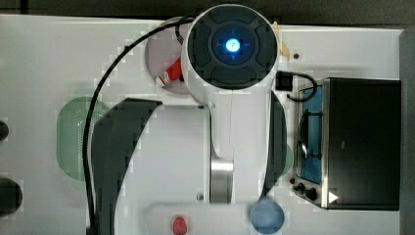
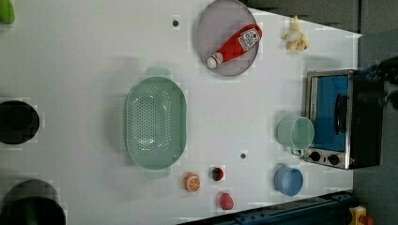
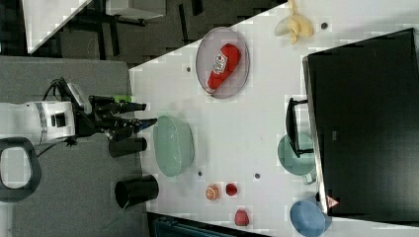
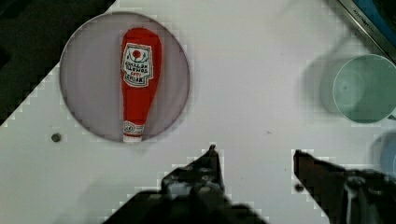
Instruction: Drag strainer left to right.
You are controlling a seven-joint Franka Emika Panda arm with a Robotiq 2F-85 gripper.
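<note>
Well apart from the strainer (image 3: 173, 145), hand (image 3: 146, 113) open, empty

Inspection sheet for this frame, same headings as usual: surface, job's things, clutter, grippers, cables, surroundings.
Surface: white table, two small dark spots.
Job's things: strainer flat on the table, nothing inside, untouched.
Clutter: ketchup bottle lying on grey plate; green cup and blue cup beside toy oven; orange slice, small red pieces, pale yellow toy near the table corner.
Grippers: gripper open, holding nothing, above bare table.
Cables: black cable looping off the arm over the strainer in the top view.
Surroundings: black cylinders on the table; grey floor.
</note>
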